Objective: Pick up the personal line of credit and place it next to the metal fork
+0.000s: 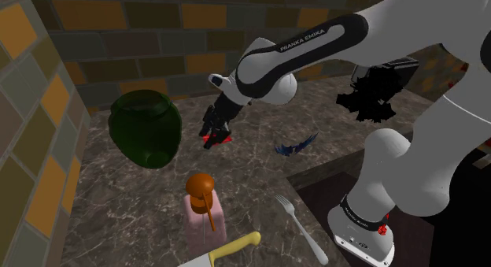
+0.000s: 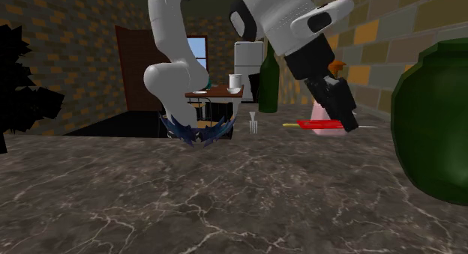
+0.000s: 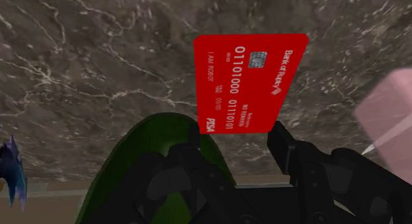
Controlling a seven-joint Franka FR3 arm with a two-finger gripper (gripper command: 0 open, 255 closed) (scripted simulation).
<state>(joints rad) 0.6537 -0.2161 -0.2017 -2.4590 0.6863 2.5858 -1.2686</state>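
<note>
You have the red card [image 3: 251, 77] pinched in the pincer [image 3: 234, 138] - both black fingers [image 3: 285, 141] clamp one short edge, and the printed face with its chip and white numbers looks back at the wrist camera. The card hangs over the marbled desk [image 1: 118, 202], apart from the fork [image 1: 299, 226].

In the shoulder view, read from the pincer:
- The dark green jar [image 1: 145, 130] stands just beside it at 9 o'clock.
- The pink bottle with the brown pump top [image 1: 204, 206] stands at 6 o'clock.
- The fork lies toward 4 or 5 o'clock, near the desk's edge.
- A small blue winged object [image 1: 295, 146] rests at 3 o'clock.

A yellow-handled knife [image 1: 228, 248] lies at 8 or 9 o'clock from the fork - just beside the pink bottle.
</note>
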